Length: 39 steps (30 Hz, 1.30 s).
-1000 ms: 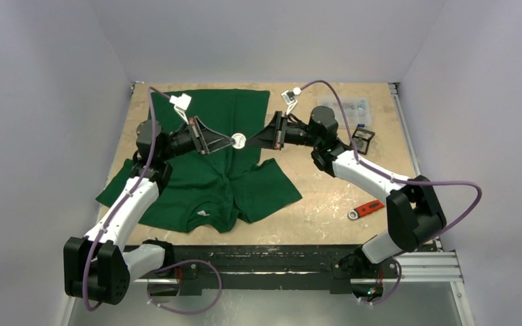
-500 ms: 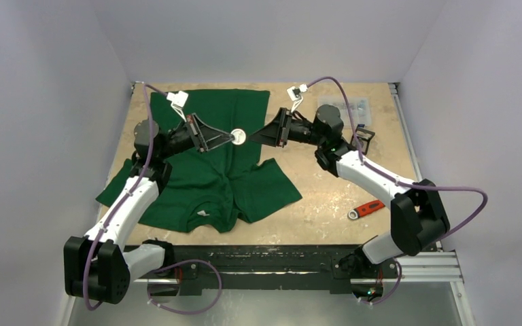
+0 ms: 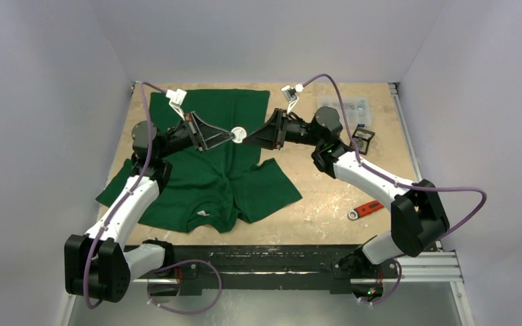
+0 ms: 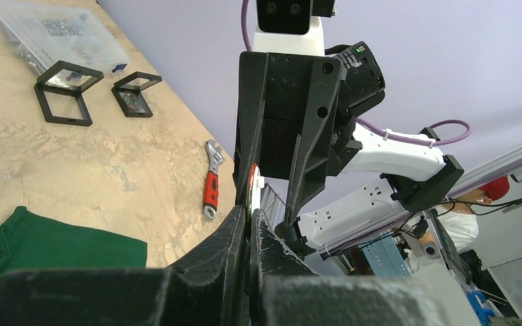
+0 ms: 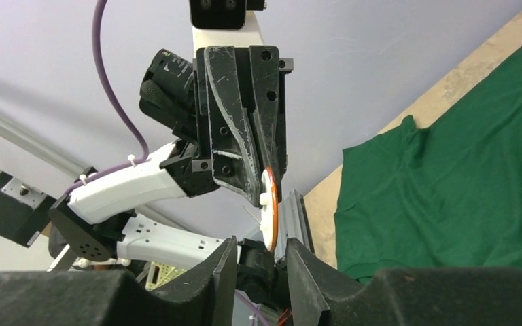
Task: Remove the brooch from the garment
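**A:** Where is the brooch (image 3: pixel 239 133) held?

**B:** It is clamped edge-on in the left gripper (image 4: pixel 249 216), raised above the green T-shirt (image 3: pixel 211 170) and apparently free of the cloth.

**A:** And the right gripper (image 5: pixel 262 244)?

**B:** Its jaws are parted just beside the brooch and nothing is gripped. A handover is probably being set up.

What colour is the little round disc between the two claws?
The brooch is white with an orange rim, clearest in the right wrist view.

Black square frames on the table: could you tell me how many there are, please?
2, side by side on the table beside the clear box: larger frame, smaller frame. Others may be hidden.
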Tool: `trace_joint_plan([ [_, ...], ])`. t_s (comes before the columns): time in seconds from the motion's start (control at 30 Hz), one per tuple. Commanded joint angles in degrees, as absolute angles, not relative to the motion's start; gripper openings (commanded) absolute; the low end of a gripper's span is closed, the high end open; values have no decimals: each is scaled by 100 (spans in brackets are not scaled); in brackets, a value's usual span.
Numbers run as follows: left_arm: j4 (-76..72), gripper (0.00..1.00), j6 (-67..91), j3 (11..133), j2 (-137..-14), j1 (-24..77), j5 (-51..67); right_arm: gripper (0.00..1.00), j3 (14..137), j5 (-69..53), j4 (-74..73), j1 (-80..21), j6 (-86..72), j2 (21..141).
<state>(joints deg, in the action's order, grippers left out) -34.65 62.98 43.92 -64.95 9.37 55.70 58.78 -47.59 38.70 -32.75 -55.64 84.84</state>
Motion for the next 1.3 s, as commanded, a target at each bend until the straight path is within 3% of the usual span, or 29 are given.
trace_joint_plan([
  [0.0,-3813,0,6383,4571,-6470,957,5677,31,6190,-4842,4246,-3302,-5636,8571],
  [0.13,-3782,0,6381,4528,-6434,967,5695,22,6252,-4860,4294,-3310,-5690,8612],
  [0.33,-3766,0,6372,4483,-6418,1006,5713,19,6283,-4843,4286,-3304,-5731,8630],
  [0.57,-3746,0,6339,4474,-6408,1002,5717,0,6258,-4872,4209,-3296,-5687,8605],
  [0.67,-3664,0,6223,4477,-6381,1002,5742,0,6266,-4903,4193,-3300,-5660,8587],
  [0.77,-3591,35,5909,4510,-6293,996,5890,0,6267,-4927,4133,-3299,-5683,8591],
  [0.83,-3507,43,5602,4480,-6208,993,6009,0,6246,-4976,4167,-3303,-5701,8602],
  [1.27,-3045,44,4336,4578,-5995,1130,6302,0,6137,-5495,4811,-3306,-5915,8662],
])
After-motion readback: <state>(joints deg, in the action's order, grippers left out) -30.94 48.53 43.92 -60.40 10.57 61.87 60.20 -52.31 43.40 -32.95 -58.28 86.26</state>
